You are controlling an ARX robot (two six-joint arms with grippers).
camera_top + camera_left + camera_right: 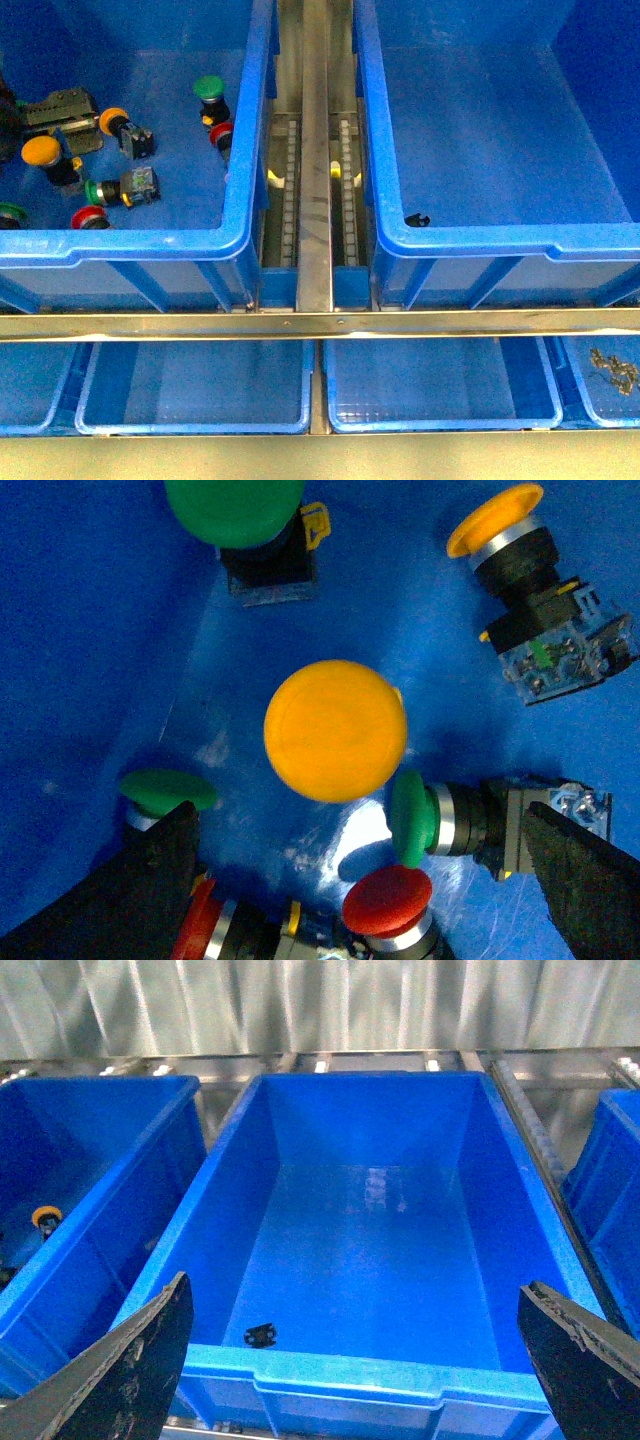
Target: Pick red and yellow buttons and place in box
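Several push buttons lie in the left blue crate (130, 243): a yellow one (42, 150), an orange-yellow one (113, 121), two red ones (222, 134) (90, 217) and green ones (208, 88). In the left wrist view my left gripper (360, 825) is open above them. The yellow cap (335, 730) lies just beyond its fingertips, and a red cap (388, 900) and a green button on its side (412, 818) lie between the fingers. The box (500, 240) on the right holds only a small black piece (417, 219). My right gripper (355, 1295) is open and empty over the near rim of the box (350, 1375).
A steel roller track (315, 150) runs between the two crates. A metal rail (320, 322) crosses in front of them. Shallow blue trays (190, 385) (440, 385) sit below it, and the far right one holds small metal parts (615, 370). Of the arms, only the left gripper's fingers show in the front view.
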